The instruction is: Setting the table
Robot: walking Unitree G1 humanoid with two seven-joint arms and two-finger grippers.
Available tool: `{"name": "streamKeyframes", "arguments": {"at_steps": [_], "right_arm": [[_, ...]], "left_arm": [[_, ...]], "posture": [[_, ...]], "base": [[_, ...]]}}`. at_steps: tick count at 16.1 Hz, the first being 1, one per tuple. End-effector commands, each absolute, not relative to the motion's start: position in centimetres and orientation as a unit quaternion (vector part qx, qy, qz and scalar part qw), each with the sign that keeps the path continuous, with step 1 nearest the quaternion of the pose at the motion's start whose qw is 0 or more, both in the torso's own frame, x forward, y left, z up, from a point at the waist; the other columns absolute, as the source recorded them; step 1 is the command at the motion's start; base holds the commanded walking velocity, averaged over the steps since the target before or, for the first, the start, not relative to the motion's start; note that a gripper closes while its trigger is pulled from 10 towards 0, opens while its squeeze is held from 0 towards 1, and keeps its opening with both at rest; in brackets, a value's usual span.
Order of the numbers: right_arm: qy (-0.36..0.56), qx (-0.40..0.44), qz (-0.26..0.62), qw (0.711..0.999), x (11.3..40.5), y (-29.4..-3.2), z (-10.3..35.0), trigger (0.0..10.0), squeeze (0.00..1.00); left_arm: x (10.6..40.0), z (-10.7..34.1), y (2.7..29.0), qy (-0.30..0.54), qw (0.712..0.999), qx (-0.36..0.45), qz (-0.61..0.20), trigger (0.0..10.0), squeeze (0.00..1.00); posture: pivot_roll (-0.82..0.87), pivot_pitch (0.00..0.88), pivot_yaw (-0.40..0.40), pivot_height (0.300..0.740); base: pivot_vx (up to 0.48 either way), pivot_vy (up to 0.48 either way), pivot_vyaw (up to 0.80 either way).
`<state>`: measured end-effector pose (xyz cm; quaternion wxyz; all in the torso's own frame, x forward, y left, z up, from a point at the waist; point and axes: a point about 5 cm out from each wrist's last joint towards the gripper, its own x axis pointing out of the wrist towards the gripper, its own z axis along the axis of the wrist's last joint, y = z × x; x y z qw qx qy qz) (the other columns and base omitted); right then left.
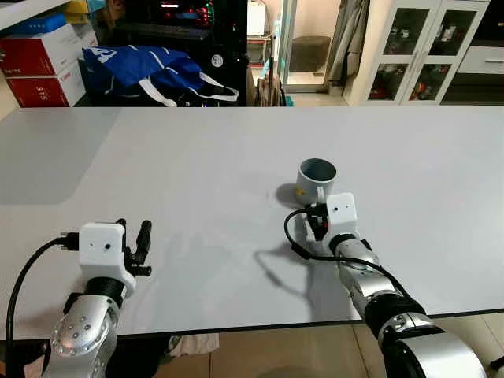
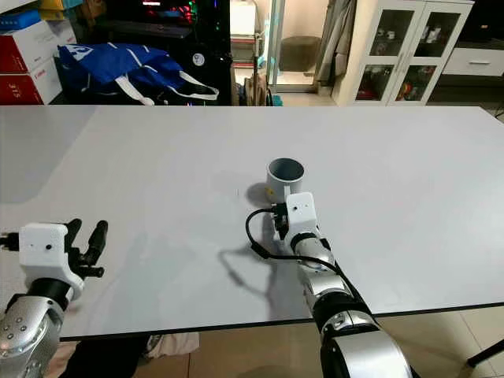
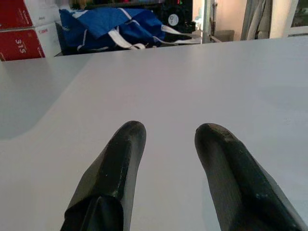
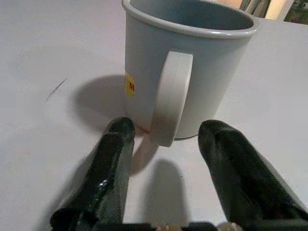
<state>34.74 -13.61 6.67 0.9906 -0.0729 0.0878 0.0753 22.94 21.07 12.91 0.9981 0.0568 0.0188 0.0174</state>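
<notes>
- Item under inspection: a pale grey-blue glazed mug with a looped handle and a small yellow sticker (image 1: 316, 179), standing upright and empty on the wide white desk (image 1: 197, 157), right of centre.
- Right gripper (image 4: 166, 144): fingers apart, straddling the handle, which points toward the near edge; no contact yet visible.
- Left gripper (image 3: 168, 144): fingers apart, holding nothing, over bare desk at near left.
- Handling judgement: rigid, likely ceramic, moderately heavy, breakable if dropped; the glaze looks slippery.
- Recommended hold: clamp across the handle's flat sides, close to the body, and keep the mug upright.
- Far side: a blue bag with white straps (image 1: 150, 71) and red boxes (image 1: 39, 67).
</notes>
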Motion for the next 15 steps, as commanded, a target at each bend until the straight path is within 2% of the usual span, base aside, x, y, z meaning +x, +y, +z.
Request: {"name": "streamKeyframes", "arguments": {"at_steps": [1,10,11,12,15], "right_arm": [[0.073,-0.073,0.072,0.992,35.1,-13.8,7.4,10.0,1.0],[0.064,-0.086,0.079,0.991,35.4,-13.7,7.9,10.0,1.0],[0.062,-0.089,0.08,0.991,35.5,-13.7,8.0,10.0,0.25],[0.054,-0.091,0.082,0.991,35.6,-13.7,8.2,10.0,0.0],[-0.001,-0.095,0.079,0.992,35.5,-14.6,9.7,10.0,0.0]], "left_arm": [[23.2,12.9,20.7,0.018,0.998,0.056,0.011,10.0,0.0],[23.8,12.5,20.2,0.018,0.999,0.05,0.004,10.0,0.0],[23.8,12.5,20.1,0.018,0.999,0.05,0.004,10.0,0.0],[23.9,12.4,20.1,0.018,0.999,0.05,0.003,10.0,0.0],[24.1,12.1,19.9,0.018,0.999,0.051,0.0,10.0,0.0]], "posture": [[0.15,0.0,-0.005,0.735],[0.13,0.0,-0.011,0.735],[0.13,0.0,-0.012,0.735],[0.12,0.0,-0.013,0.735],[0.1,0.0,-0.022,0.735]], "base": [[0.0,0.0,0.0],[0.0,0.0,0.0],[0.0,0.0,0.0],[0.0,0.0,0.0],[0.0,0.0,0.0]]}}
